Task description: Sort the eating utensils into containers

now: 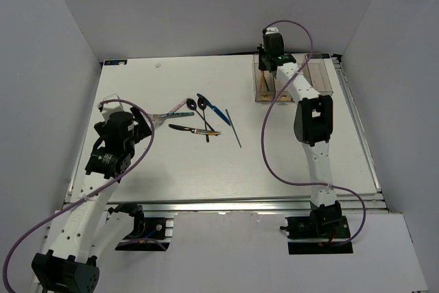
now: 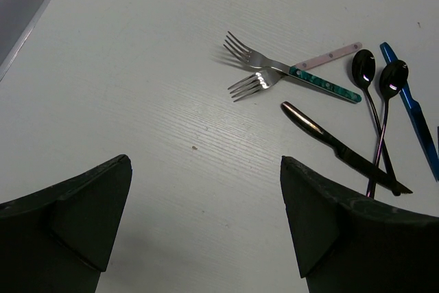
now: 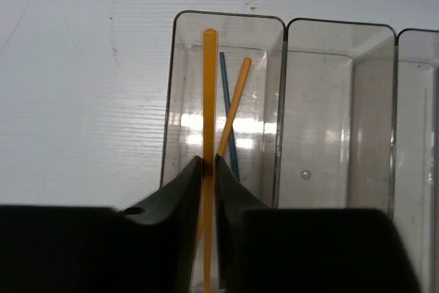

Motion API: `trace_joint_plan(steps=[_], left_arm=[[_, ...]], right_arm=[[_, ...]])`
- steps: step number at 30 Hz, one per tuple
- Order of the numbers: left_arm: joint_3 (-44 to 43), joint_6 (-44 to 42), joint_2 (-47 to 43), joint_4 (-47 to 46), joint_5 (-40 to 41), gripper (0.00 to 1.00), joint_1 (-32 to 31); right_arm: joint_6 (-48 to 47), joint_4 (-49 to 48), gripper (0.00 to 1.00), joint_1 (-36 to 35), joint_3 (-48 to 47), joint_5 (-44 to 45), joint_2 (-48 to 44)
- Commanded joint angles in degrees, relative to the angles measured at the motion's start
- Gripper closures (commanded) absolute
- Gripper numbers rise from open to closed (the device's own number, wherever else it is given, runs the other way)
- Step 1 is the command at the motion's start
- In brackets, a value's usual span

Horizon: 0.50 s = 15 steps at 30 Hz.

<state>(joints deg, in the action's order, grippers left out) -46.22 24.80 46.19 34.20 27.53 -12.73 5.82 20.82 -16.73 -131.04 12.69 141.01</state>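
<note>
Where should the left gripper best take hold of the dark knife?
Probably the rounded handle end of the dark knife, from straight above, jaws spanning its width: that end lies flat and clear on the table, while its blade crosses the handles of the two spoons.

- The white, faintly grained worktop [image 1: 206, 176] carries everything listed here.
- Left of centre, a pink-handled fork [image 2: 329, 54] and a teal-handled fork [image 2: 326, 85] are laid crossed at their necks, tines to the left.
- Just right of the forks, two black spoons [image 2: 363, 66] are set side by side, their handles running nearward.
- A blue-handled knife [image 2: 411, 104] is laid just right of the spoons.
- A dark knife [image 2: 329, 142] is placed on the near side of the forks, its blade crossing the spoon handles.
- A thin dark chopstick [image 1: 234, 127] is left alone, right of this cluster.
- Clear containers [image 1: 321, 81] are stood in a row at the far right.
- A small dark speck [image 2: 195, 147] is seen on bare surface near the forks.
</note>
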Motion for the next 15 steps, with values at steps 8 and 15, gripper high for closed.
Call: trace_joint_plan(steps=[8, 15], left_arm=[[0.2, -0.6, -1.3, -1.2, -0.5, 0.02, -1.0], [0.1, -0.2, -1.9, -0.6, 1.3, 0.02, -1.0]], right_arm=[[3.7, 0.8, 0.44, -0.9, 2.1, 0.2, -7.7], [9.1, 0.0, 0.45, -11.8, 33.9, -0.3, -28.3]])
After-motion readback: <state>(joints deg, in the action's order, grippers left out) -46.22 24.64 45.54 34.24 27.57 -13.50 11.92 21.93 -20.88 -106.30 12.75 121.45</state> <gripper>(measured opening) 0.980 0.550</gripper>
